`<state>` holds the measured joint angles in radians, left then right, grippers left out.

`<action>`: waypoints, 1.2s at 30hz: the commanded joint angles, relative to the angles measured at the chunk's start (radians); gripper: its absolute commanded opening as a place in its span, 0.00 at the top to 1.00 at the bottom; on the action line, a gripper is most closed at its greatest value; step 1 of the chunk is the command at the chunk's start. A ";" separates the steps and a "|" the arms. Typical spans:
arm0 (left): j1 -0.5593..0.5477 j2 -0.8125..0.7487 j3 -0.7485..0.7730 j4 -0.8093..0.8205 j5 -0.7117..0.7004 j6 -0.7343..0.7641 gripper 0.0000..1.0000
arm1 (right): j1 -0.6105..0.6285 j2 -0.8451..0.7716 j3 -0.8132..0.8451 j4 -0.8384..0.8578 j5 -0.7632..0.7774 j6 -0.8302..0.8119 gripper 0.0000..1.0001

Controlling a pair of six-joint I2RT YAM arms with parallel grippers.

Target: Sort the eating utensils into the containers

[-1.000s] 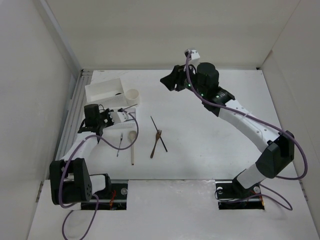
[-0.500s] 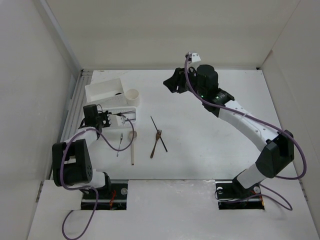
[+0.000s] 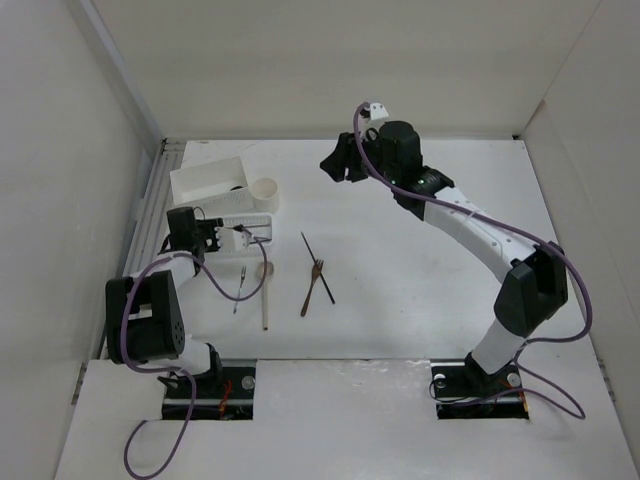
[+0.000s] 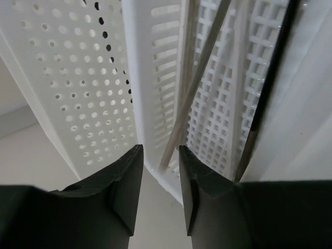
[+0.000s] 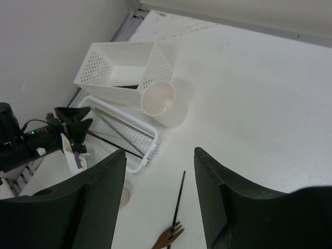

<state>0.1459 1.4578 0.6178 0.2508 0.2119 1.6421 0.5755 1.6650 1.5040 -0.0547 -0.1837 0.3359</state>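
My left gripper [image 3: 215, 233] is open and empty at the left end of the shallow ribbed tray [image 3: 256, 220]. In the left wrist view its fingertips [image 4: 160, 174] stand just short of the tray [image 4: 155, 78], where a pale chopstick [image 4: 199, 78] and a dark chopstick [image 4: 271, 88] lie. My right gripper [image 3: 336, 165] is open and empty, high above the table to the right of the cup [image 3: 264, 192]. On the table lie a dark chopstick [image 3: 318, 268], a brown wooden fork [image 3: 312, 288], a thin metal fork [image 3: 240, 284] and a pale wooden spoon [image 3: 265, 295]. The right wrist view shows the tray [image 5: 150, 148], the chopstick [image 5: 179, 199] and the fork tip [image 5: 168, 237].
The white perforated box [image 3: 205, 182] stands behind the tray with a dark piece inside, and the cup touches its right end. The box wall [image 4: 67, 78] is close on the left of my left fingers. The enclosure's left wall and a rail run beside the left arm.
The left gripper has turned and drawn closer to the tray's end, and the dark chopstick that stuck out over the tray now lies lower. The right gripper has shifted a little left.
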 commanded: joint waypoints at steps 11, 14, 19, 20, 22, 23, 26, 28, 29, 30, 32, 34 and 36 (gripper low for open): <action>0.003 -0.013 0.132 -0.002 -0.014 -0.160 0.54 | 0.056 0.091 0.129 -0.216 0.074 -0.098 0.36; 0.003 -0.025 0.216 -0.044 -0.025 -0.317 0.54 | 0.107 0.214 0.202 -0.418 0.183 -0.150 0.36; 0.003 -0.063 0.336 -0.172 -0.014 -0.543 0.54 | 0.176 0.363 0.285 -0.547 0.239 -0.181 0.38; 0.003 -0.077 0.353 -0.214 -0.014 -0.589 0.54 | 0.185 0.383 0.274 -0.547 0.239 -0.181 0.38; 0.003 -0.093 0.388 -0.237 -0.014 -0.745 0.54 | 0.208 0.398 0.263 -0.531 0.218 -0.181 0.39; 0.003 -0.115 0.388 -0.237 -0.014 -0.799 0.54 | 0.208 0.418 0.263 -0.522 0.217 -0.181 0.39; 0.003 -0.129 0.402 -0.260 -0.025 -0.927 0.54 | 0.233 0.453 0.263 -0.522 0.202 -0.192 0.41; 0.003 -0.158 0.402 -0.269 -0.014 -0.996 0.54 | 0.244 0.473 0.263 -0.502 0.193 -0.202 0.41; 0.003 -0.159 0.402 -0.269 -0.014 -1.010 0.54 | 0.244 0.473 0.242 -0.487 0.193 -0.202 0.41; 0.003 -0.171 0.390 -0.269 -0.014 -1.021 0.54 | 0.253 0.473 0.230 -0.475 0.210 -0.202 0.41; 0.003 -0.185 0.381 -0.259 -0.025 -1.045 0.54 | 0.253 0.486 0.220 -0.465 0.251 -0.202 0.42; 0.003 -0.206 0.381 -0.233 -0.057 -1.071 0.54 | 0.253 0.515 0.220 -0.465 0.263 -0.193 0.42; 0.003 -0.215 0.372 -0.208 -0.120 -1.120 0.54 | 0.253 0.533 0.232 -0.474 0.254 -0.193 0.42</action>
<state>0.1459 1.2957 0.9859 -0.0032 0.1551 0.6327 0.8265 2.1677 1.7260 -0.5602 0.0391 0.1482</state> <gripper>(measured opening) 0.458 0.585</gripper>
